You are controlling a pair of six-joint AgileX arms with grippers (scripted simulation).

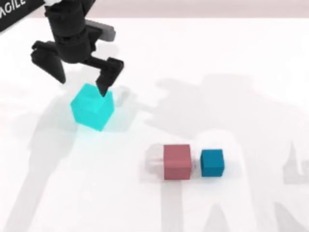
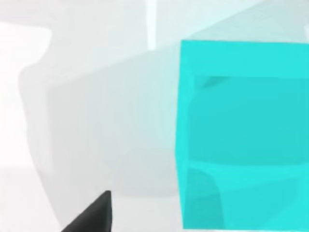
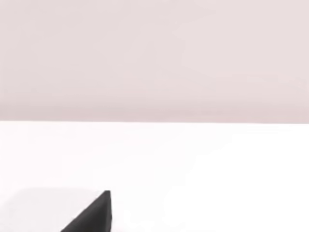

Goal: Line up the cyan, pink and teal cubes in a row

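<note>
Top view: left gripper [image 1: 79, 79] spread wide above large bright cyan matte cube [image 1: 91, 107]; medium dusty pink cube [image 1: 177, 162] just beside small dark teal cube [image 1: 212, 162]. Right gripper out of sight there; state impossible to tell.

We can read only one piece of lettering: white capitals "AGILE", cut off at the picture's edge, on a dark panel [image 1: 13, 14] at the top view's upper left corner. Nothing else carries readable text.

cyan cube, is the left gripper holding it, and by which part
Nothing is held. The left gripper hangs open above the cyan cube, which sits on the table.
</note>
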